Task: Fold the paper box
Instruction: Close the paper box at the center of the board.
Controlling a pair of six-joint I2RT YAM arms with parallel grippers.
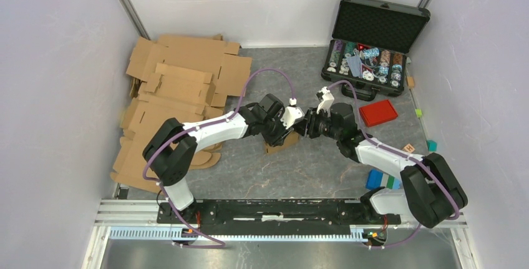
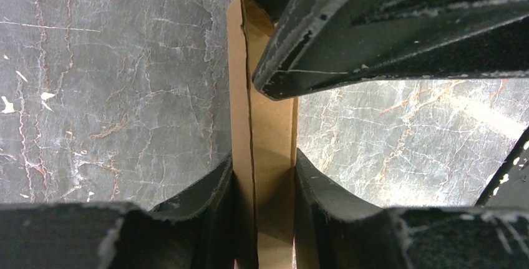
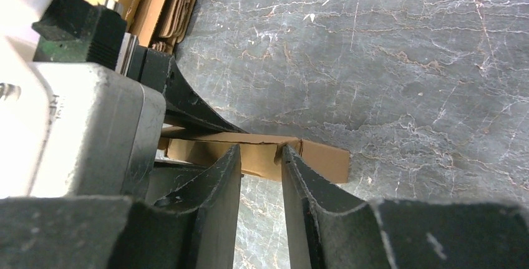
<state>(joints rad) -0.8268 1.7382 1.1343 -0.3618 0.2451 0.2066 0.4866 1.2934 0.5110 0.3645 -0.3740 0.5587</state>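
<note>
**Item: paper box, held by the left gripper at mid-table**

- **Paper box** [image 2: 265, 125]: small, plain brown cardboard, seen edge-on from the left wrist as a narrow upright strip with a seam running down it. From above it sits at the middle of the table [image 1: 299, 175], just below the point where the two arms meet. Its lower part shows beneath the fingers. The pictures do not settle whether it touches the tabletop.
- **Left gripper** [image 1: 297, 127]: closed on the box. One finger presses each face of the cardboard, with no gap on either side.
- **Right gripper** [image 3: 262, 153]: reaches in from the opposite side, and its fingertips stand slightly apart at the box's top edge. One right finger [image 2: 387, 25] lies across the strip's upper right side. This gripper does not clamp the cardboard yet.
- **Cardboard sheets** [image 1: 181, 82]: a loose heap of larger flattened blanks at the far left of the table, well apart from the box.
- **Black case** [image 1: 380, 25]: stands at the far right corner with its lid raised, and rows of round chips fill the tray.
- **Red lid** [image 1: 378, 113]: flat on the table, between the case and the right arm.
- **Blue block** [image 1: 376, 178]: beside the right arm's base.
</note>
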